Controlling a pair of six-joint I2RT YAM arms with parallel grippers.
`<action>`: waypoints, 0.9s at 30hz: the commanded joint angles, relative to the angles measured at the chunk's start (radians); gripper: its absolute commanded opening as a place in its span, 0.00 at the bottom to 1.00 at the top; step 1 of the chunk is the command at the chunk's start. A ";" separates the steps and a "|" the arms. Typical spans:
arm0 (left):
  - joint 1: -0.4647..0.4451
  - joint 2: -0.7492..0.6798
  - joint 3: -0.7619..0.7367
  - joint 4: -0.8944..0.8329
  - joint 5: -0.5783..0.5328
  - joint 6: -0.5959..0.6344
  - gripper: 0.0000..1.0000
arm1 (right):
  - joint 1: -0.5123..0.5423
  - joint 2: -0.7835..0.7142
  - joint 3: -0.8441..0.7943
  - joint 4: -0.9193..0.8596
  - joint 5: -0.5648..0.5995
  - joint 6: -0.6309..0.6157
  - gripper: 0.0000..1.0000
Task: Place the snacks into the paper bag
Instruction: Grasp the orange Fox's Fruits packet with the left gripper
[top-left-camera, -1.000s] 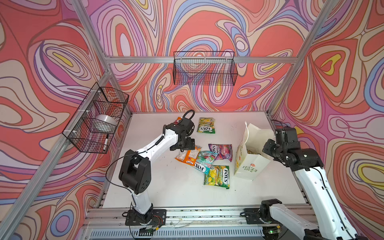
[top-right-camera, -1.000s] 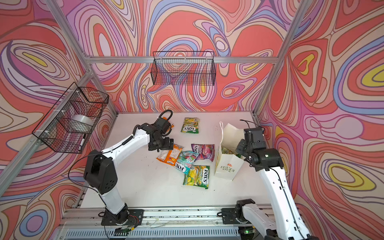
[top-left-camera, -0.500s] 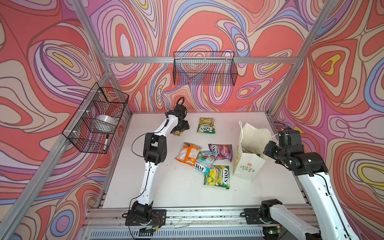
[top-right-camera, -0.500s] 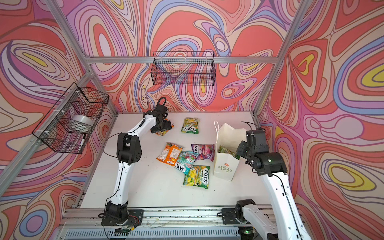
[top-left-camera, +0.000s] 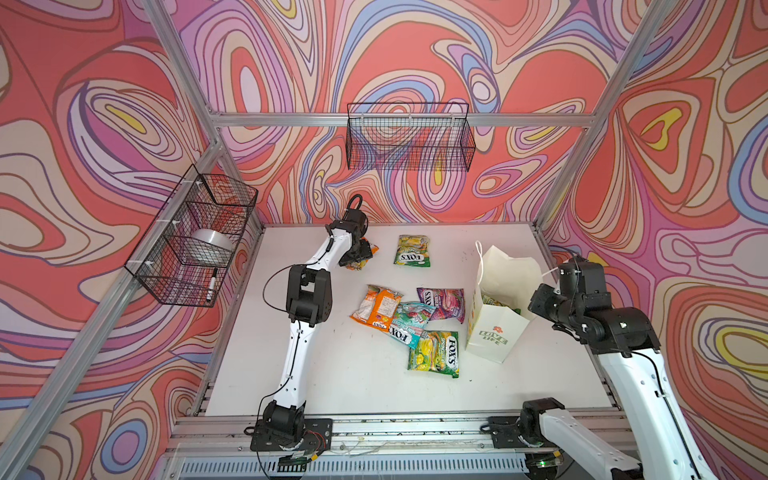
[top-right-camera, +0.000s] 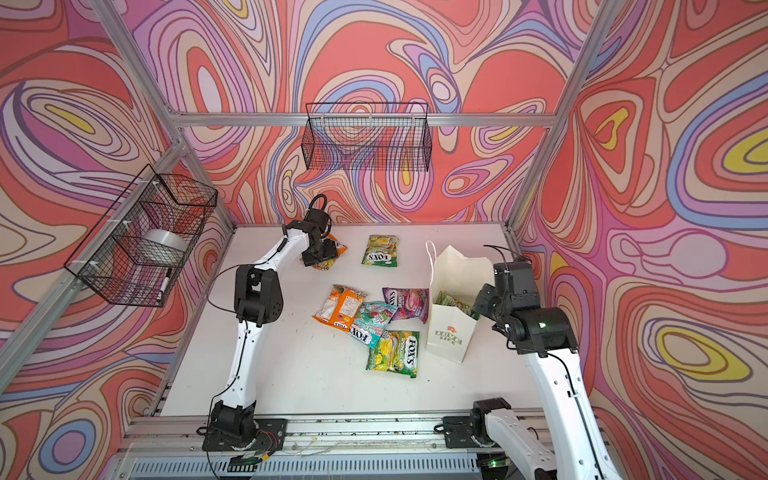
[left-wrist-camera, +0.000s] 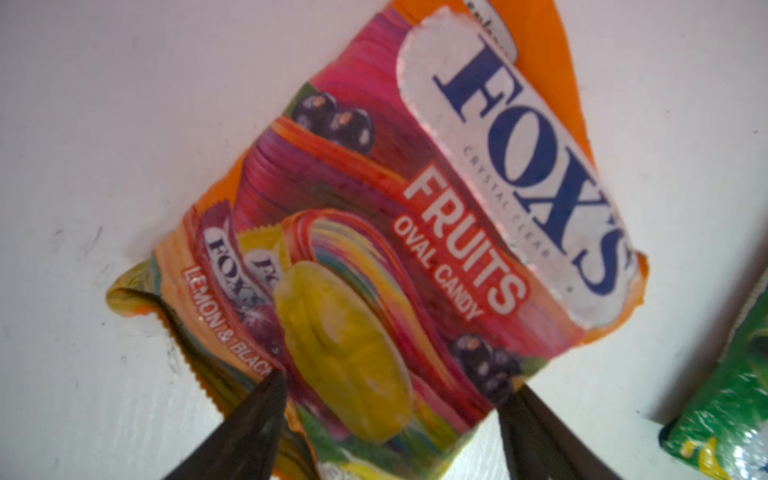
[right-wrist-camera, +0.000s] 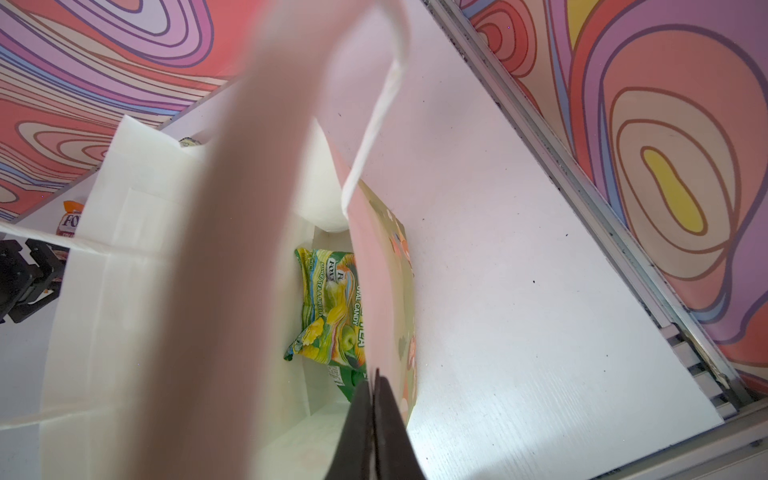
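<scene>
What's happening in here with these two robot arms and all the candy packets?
The robot is loading a paper bag. The right gripper is shut on the bag's wall, holding it open; green packets lie inside. The left gripper is down over the orange fruits packet at the far side of the table, fingers spread either side of its end, not clamped. A lone green packet and a cluster of four wait on the table.
</scene>
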 joint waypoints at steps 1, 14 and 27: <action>0.000 -0.014 -0.060 0.001 0.013 -0.016 0.62 | -0.003 -0.016 0.020 0.015 -0.014 -0.001 0.00; 0.008 -0.204 -0.260 0.131 -0.026 -0.002 0.21 | -0.004 -0.033 0.008 0.029 -0.026 -0.001 0.00; 0.008 -0.409 -0.370 0.159 0.001 -0.035 0.03 | -0.004 -0.017 0.004 0.051 -0.023 -0.014 0.00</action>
